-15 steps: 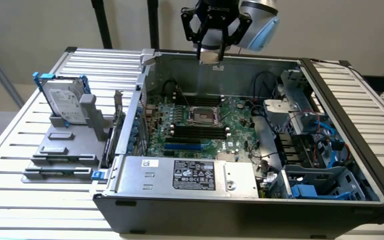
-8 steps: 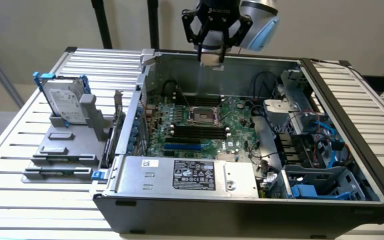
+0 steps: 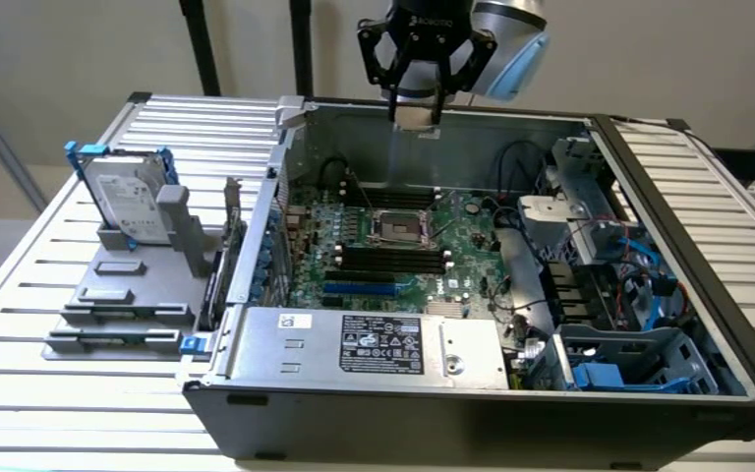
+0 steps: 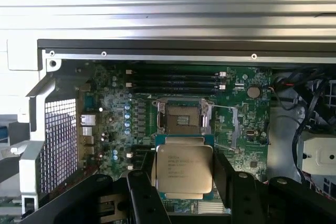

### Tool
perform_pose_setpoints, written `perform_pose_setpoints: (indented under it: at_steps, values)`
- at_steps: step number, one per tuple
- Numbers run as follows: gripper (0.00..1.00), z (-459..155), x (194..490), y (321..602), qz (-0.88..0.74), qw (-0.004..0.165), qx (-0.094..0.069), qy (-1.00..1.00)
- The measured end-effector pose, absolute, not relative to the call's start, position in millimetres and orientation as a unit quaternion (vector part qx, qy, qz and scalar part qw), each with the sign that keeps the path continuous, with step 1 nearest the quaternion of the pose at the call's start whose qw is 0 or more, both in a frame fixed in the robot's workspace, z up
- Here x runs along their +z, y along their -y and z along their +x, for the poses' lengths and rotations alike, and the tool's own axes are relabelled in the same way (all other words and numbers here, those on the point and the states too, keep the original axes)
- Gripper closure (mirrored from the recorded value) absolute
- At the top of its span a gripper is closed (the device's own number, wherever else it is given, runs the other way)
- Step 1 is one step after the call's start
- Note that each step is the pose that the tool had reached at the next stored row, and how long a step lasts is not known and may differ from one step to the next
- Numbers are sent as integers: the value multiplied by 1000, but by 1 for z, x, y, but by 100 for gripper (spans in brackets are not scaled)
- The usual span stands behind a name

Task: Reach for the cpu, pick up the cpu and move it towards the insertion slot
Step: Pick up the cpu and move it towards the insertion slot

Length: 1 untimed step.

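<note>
Cpu [image 4: 184, 169] held by gripper [image 4: 184, 182], printing unreadable.

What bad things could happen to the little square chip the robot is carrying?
The hand pinches the cpu only by its edges, high above the open computer, so it might slip and fall onto the green board. It also might come down crooked over the insertion slot and not fit.

Exterior view: high front-oblique look onto the open computer case [image 3: 483, 393], gripper [image 3: 419, 116] above its far wall. Wrist view: close behind the gripper [image 4: 185, 167], facing down at the motherboard [image 4: 247, 108]; both views share the insertion slot [image 3: 397, 227].
</note>
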<state>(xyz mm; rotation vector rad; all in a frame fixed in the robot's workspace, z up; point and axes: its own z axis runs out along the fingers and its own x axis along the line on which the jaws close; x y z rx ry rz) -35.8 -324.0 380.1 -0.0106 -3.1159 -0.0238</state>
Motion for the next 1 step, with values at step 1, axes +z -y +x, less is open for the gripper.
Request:
perform_pose_setpoints:
  at_steps: [1]
  values:
    - [46, -36, 380, 324, -3, 13, -8, 1000]
